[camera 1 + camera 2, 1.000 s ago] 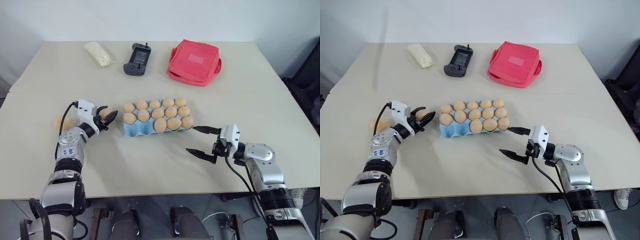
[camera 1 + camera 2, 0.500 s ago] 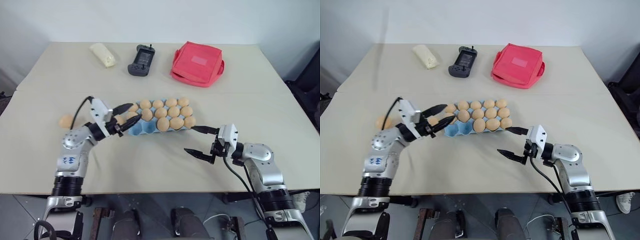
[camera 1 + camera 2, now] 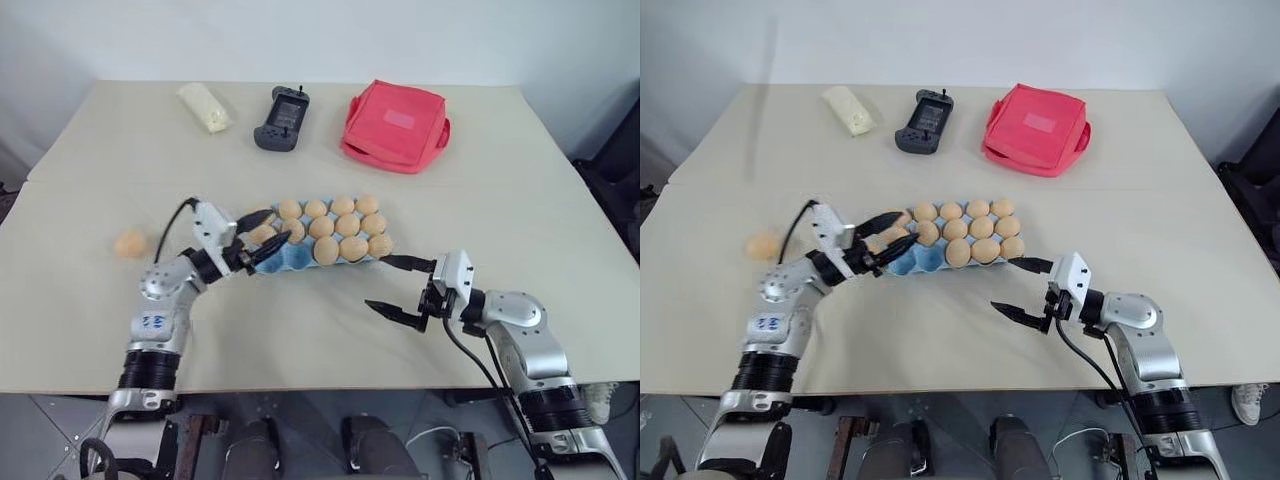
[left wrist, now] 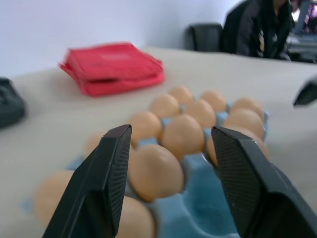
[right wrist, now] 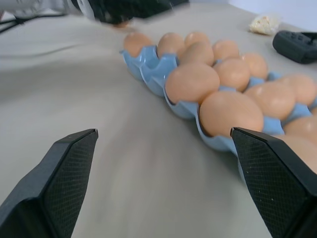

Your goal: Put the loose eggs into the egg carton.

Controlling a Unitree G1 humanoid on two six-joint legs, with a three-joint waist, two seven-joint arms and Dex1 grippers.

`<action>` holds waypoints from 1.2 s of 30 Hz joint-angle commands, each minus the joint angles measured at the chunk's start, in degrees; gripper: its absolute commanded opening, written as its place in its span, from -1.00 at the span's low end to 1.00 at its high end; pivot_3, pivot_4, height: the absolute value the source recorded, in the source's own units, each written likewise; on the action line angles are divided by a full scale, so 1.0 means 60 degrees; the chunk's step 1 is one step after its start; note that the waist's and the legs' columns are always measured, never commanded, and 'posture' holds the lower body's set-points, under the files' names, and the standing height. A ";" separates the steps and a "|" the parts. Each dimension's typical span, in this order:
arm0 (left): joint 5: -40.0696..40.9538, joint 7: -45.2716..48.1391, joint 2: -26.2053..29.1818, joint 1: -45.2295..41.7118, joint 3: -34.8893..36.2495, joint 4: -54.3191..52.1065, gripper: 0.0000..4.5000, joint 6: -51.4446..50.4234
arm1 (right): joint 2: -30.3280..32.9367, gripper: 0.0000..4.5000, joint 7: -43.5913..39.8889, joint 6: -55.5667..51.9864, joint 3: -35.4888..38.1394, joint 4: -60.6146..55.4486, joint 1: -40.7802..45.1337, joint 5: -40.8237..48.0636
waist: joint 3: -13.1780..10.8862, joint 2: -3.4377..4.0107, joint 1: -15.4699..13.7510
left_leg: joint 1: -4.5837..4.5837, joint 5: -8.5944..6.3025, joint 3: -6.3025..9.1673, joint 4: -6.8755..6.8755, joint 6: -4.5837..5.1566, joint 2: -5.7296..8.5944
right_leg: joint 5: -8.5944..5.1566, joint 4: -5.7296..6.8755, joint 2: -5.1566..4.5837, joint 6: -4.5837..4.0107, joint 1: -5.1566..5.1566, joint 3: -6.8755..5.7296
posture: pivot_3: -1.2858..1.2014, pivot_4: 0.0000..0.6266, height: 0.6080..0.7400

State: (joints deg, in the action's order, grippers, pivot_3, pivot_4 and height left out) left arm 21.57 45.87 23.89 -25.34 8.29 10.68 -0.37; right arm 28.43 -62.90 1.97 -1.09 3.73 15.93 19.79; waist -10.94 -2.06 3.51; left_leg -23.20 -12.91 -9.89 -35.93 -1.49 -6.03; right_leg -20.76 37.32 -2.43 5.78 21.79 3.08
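The light blue egg carton (image 3: 292, 260) lies mid-table, most of its cups filled with tan eggs. My left gripper (image 3: 270, 228) hovers over the carton's left end, its fingers (image 4: 115, 168) open. A tan egg (image 4: 154, 171) rests in a cup between them, with a gap on one side. One loose egg (image 3: 130, 243) lies on the table well to the left of the carton. My right gripper (image 3: 377, 283) stands wide open just off the carton's right front corner, holding nothing.
Along the far side of the table lie a red fabric pouch (image 3: 395, 125), a black controller (image 3: 278, 118) and a pale cream packet (image 3: 203, 106). A person in dark clothes (image 4: 262, 22) sits beyond the table. Bare tabletop stretches in front of the carton.
My left gripper carried an egg from left of the carton to the carton's left end, and its fingers are about as far apart as before. The right gripper has stayed put.
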 commanded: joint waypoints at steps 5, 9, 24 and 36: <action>0.0237 -0.0184 0.1171 0.0691 0.1252 -0.0066 0.99 -0.0207 | 0.0064 1.00 0.0044 -0.0066 0.0132 -0.0510 -0.0066 0.0262 | 0.0000 -0.0001 -0.0018 | 0.0000 -0.0001 0.0005 -0.0007 0.0008 0.0003 | -0.0002 0.0010 -0.0009 -0.0005 0.0003 -0.0002 | 0.03 -0.52 1.00; -0.0066 0.0388 0.1555 0.0694 0.0950 0.0807 0.99 0.0045 | 0.0042 1.00 0.0072 -0.0175 0.0068 -0.0593 0.0040 0.0259 | 0.0000 0.0000 -0.0034 | 0.0005 -0.0048 0.0004 -0.0004 0.0012 0.0021 | -0.0002 0.0010 -0.0025 -0.0007 -0.0002 -0.0007 | 0.03 -0.52 1.00; -0.0568 0.2048 0.1364 0.0248 -0.0219 0.2485 0.99 0.0235 | 0.0215 1.00 0.0199 -0.0446 0.0198 -0.0835 -0.0053 0.0344 | 0.0000 0.0000 -0.0042 | -0.0008 -0.0057 -0.0010 0.0000 0.0010 -0.0029 | -0.0019 -0.0001 -0.0011 -0.0036 0.0028 -0.0006 | 0.03 -0.52 1.00; -0.0422 0.1946 0.1047 0.0133 0.0028 0.2549 0.09 0.0697 | 0.0208 1.00 0.0177 -0.0286 0.0198 -0.0756 -0.0158 0.0326 | 0.0000 0.0000 -0.0044 | -0.0009 -0.0060 -0.0017 -0.0010 0.0025 -0.0022 | -0.0018 0.0008 -0.0023 -0.0034 0.0030 0.0004 | 0.03 -0.52 1.00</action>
State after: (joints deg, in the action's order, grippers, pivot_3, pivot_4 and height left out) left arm 17.80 57.61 29.91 -24.46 7.07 27.46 3.18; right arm 29.16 -61.77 -0.89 -1.28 0.60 15.24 20.79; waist -10.94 -2.06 3.24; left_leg -23.25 -13.27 -10.00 -35.98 -1.34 -6.17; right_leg -20.87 37.36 -2.56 5.57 21.97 3.10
